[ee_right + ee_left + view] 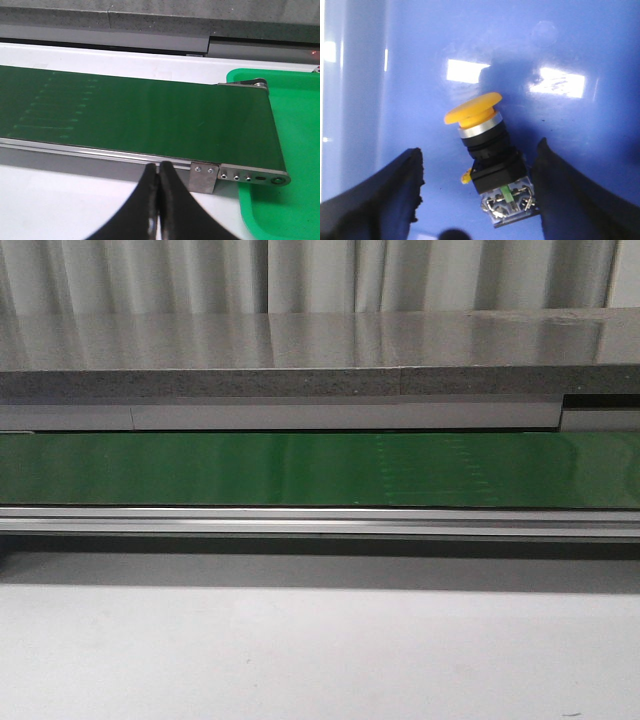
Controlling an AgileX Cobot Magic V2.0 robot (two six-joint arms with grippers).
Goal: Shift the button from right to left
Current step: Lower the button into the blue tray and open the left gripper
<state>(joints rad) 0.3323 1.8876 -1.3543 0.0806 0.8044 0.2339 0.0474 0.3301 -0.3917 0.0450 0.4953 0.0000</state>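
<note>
Two grippers show only in their own wrist views; the front view has neither arm in it, only the green conveyor belt (320,468), its metal rail (320,521) and the pale table (300,650) before it.

The left gripper (477,192) points down over a glossy blue surface (420,40) — its two black fingers (395,195) stand wide apart, released, and hold nothing. The button (487,162) lies on its side on the blue surface, between these fingers and touching neither. Its round yellow-orange cap is the end farthest from the gripper, then come a silver ring and the black body; the contact block with metal terminals and a small green mark is the end nearest the gripper. A small yellow piece sticks out from the side of the black body. No writing can be read on the button.

The right gripper (158,210) is held low and nearly level, pointing at the near edge of the conveyor belt (135,112). Its black fingers (140,210) are pressed together with nothing between them. They are near the end bracket of the belt (204,176), where screw heads show in the metal. A green tray (295,150) lies under and beside the end of the belt. No label or brand is visible there.
</note>
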